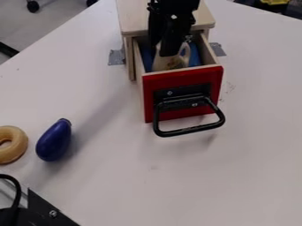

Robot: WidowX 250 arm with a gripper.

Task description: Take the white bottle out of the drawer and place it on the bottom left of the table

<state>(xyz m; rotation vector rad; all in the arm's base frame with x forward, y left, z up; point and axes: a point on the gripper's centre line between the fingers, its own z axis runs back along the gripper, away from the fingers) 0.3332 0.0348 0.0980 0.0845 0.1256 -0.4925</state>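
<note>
the bottle (pixel 165 63) was in the pulled-out drawer (pixel 184 79), at the far side of the bench (pixel 236 176), its pale body sloping under the pincer (pixel 170 49) and its loop (pixel 186 53) on the right. the blue stuff (pixel 194 59) in there lay beside it. the pincer hung down right over the bottle, close enough to hide its upper part; whether it was spread or closed, and whether it had hold of anything, i could not tell.

the bottle looked like a hollow plastic toy: light, fairly stiff, maybe slick on its smooth sides, and unlikely to break. i would have taken it across the narrow part above the body, where a grip from above had most to bear on. the loop alone seemed a poorer hold, since the body would probably have swung from it.

the job looked to be at the grasp. after a firm hold, it called for a straight lift until the base was over the red front, as a low path could have knocked the drawer or twisted the bottle loose. then it had to go to the near left, past the eggplant (pixel 54 140) and the ring (pixel 13 145), and be set down short of the black bracket (pixel 44 212) and the cable (pixel 16 187).
</note>
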